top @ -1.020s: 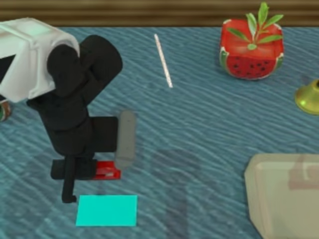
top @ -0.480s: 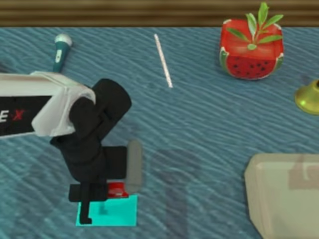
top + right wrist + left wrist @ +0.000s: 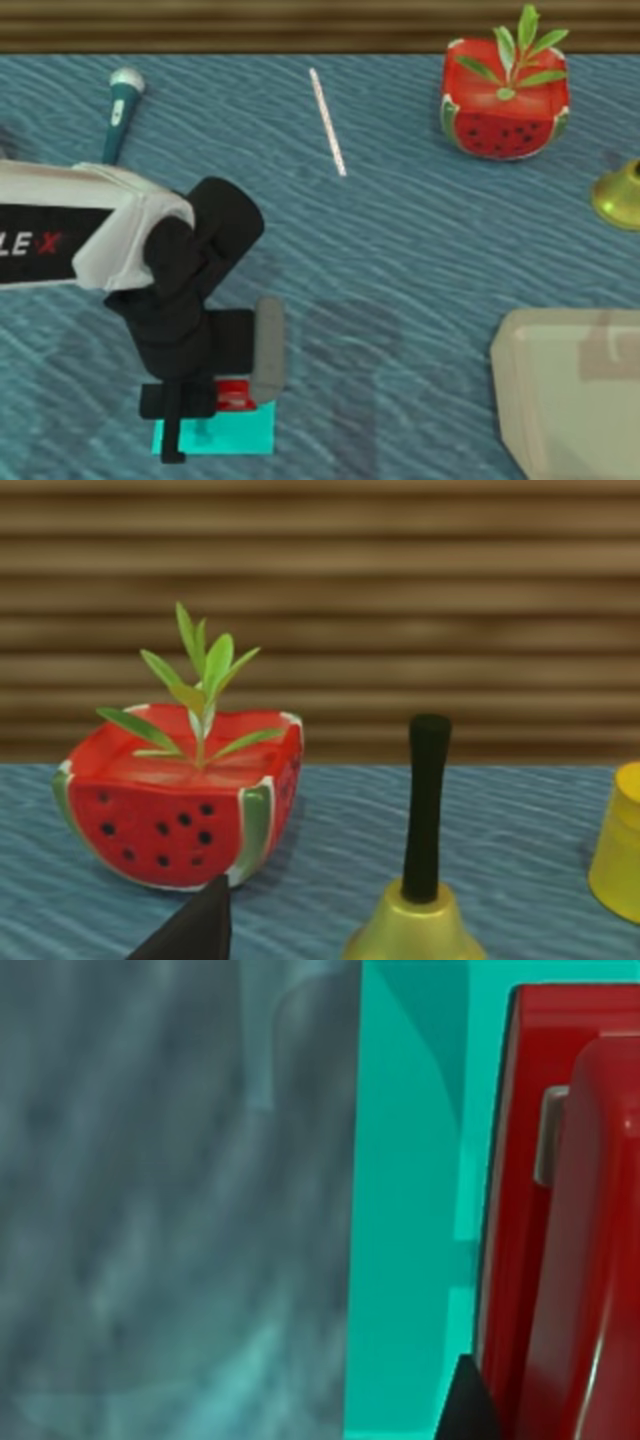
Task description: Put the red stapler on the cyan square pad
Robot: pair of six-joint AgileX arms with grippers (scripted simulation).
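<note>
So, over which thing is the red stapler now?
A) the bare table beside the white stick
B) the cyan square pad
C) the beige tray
B: the left wrist view shows the red stapler directly over the cyan square pad, carried there by the left gripper.

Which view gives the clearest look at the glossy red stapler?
The left wrist view: the glossy red stapler fills its side, over the cyan square pad. The top view shows only a red sliver beside the left hand. The right wrist view shows none.
</note>
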